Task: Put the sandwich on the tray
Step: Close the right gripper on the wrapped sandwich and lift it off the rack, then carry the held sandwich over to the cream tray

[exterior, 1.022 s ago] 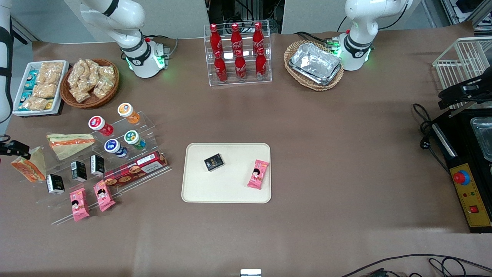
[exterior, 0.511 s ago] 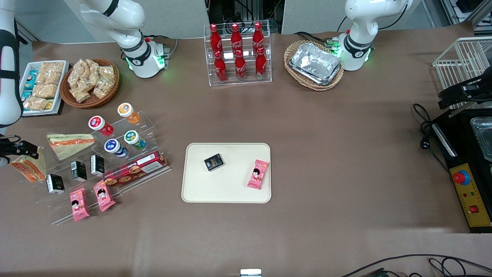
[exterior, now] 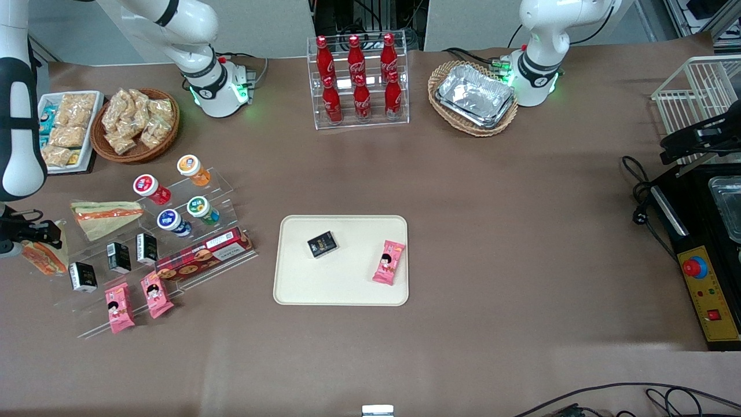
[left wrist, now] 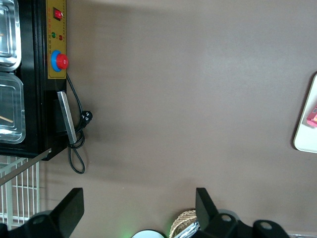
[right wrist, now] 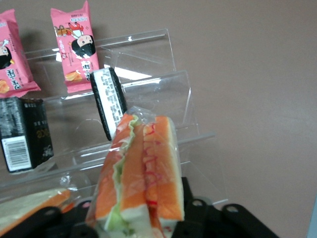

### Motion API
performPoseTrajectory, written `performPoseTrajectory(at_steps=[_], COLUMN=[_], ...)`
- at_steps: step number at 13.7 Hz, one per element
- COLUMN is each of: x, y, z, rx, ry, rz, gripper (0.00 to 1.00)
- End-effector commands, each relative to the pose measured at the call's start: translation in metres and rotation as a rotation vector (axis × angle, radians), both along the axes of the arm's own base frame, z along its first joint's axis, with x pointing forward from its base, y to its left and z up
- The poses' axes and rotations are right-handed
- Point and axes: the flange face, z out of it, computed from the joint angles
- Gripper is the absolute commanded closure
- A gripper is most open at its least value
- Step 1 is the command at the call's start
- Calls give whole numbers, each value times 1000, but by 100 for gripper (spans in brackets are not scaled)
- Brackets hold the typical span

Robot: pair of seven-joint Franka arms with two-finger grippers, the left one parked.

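Observation:
The sandwich (exterior: 41,259) is a wrapped wedge with orange, red and green layers, at the working arm's end of the clear stepped stand. My right gripper (exterior: 33,234) sits right over it and hides its upper part. In the right wrist view the sandwich (right wrist: 141,168) stands between the jaws of the gripper (right wrist: 138,210), cut edge toward the camera, with the black fingers against both bread faces. The cream tray (exterior: 347,289) lies flat at the table's middle, toward the parked arm from the stand; its edge shows in the left wrist view (left wrist: 304,134).
On the tray lie a black box (exterior: 322,244) and a pink snack pack (exterior: 389,262). The clear stand (exterior: 191,272) holds a paler wedge (exterior: 104,217), yogurt cups, black boxes (right wrist: 111,101), pink packs (right wrist: 74,44) and a cookie box (exterior: 202,255).
The right arm has swung in toward the stand and the gripper has come down over the sandwich, covering its upper face. The sandwich has barely shifted.

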Motion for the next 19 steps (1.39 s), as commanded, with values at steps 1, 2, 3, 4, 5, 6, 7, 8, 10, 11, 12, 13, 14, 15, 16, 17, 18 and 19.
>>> performPoseTrajectory(at_steps=[1, 2, 3, 4, 5, 6, 7, 8, 10, 11, 12, 13, 14, 15, 16, 17, 18, 19], x=[1, 1, 0, 0, 1, 1, 4, 6, 13, 15, 17, 17, 19, 23, 21, 19, 20, 22], y=[-2, -3, -5, -7, -8, -11, -10, -10, -7, -4, 4, 12, 25, 45, 67, 88, 111, 139], z=[-6, -5, -5, 0, 9, 20, 44, 63, 103, 122, 138, 154, 164, 175, 182, 191, 197, 201], rx=[10, 10, 11, 13, 15, 17, 21, 41, 84, 104, 122, 133, 143, 156, 177, 185, 171, 152], ry=[-20, -18, -15, -21, -30, -37, -52, -47, -6, 19, 46, 69, 86, 106, 139, 163, 180, 193], rz=[12, 25, 22, 12, 9, 3, 0, -27, -92, -125, -141, -159, -200, -249, -320, -421, -503, -559], gripper=[89, 100, 100, 100, 100, 100, 100, 100, 100, 100, 100, 100, 100, 100, 100, 100, 100, 100])
